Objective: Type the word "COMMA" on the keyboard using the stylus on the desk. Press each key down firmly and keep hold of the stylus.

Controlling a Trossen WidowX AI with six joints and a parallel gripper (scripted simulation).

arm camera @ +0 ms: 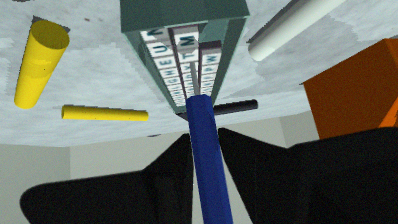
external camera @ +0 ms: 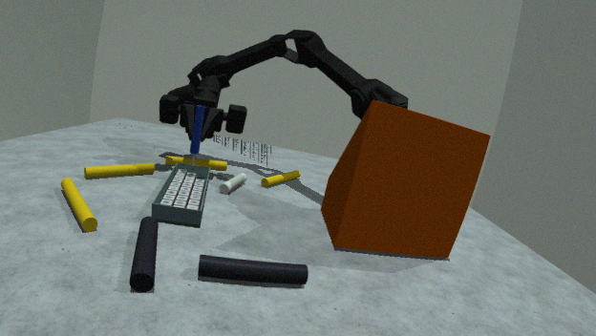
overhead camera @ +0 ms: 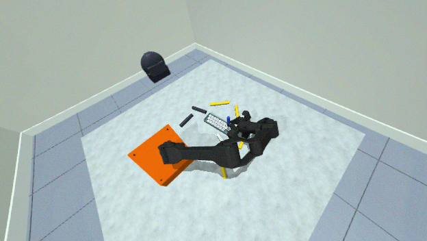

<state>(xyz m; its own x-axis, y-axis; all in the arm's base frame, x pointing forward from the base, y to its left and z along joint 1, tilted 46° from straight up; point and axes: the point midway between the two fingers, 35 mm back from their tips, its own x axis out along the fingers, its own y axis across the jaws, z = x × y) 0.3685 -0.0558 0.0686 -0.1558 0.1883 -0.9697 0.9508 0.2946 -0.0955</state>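
The keyboard (overhead camera: pixel 213 121) (external camera: pixel 177 216) (arm camera: pixel 150 15) is a dark green tray with three rows of white letter keys. My gripper (external camera: pixel 197 134) (arm camera: pixel 204 137) is shut on the blue stylus (overhead camera: pixel 228 120) (external camera: pixel 198 119) (arm camera: pixel 207 155), which points down, slightly tilted, at the keyboard's end farthest from the exterior camera. In the wrist view, the stylus's thin grey tip shows over the middle row, just past the M key (arm camera: pixel 187 40) and beside the T key (arm camera: pixel 188 53). Whether the tip touches or presses a key cannot be told.
Yellow bars (overhead camera: pixel 219 103) (external camera: pixel 78 205) (arm camera: pixel 105 113) and black bars (overhead camera: pixel 186 120) (external camera: pixel 253 271) (arm camera: pixel 236 107) lie around the keyboard. A white cylinder (external camera: pixel 233 183) (arm camera: pixel 292 25) lies beside it. A large orange block (overhead camera: pixel 154 154) (external camera: pixel 406 191) (arm camera: pixel 355 95) stands near the arm's base.
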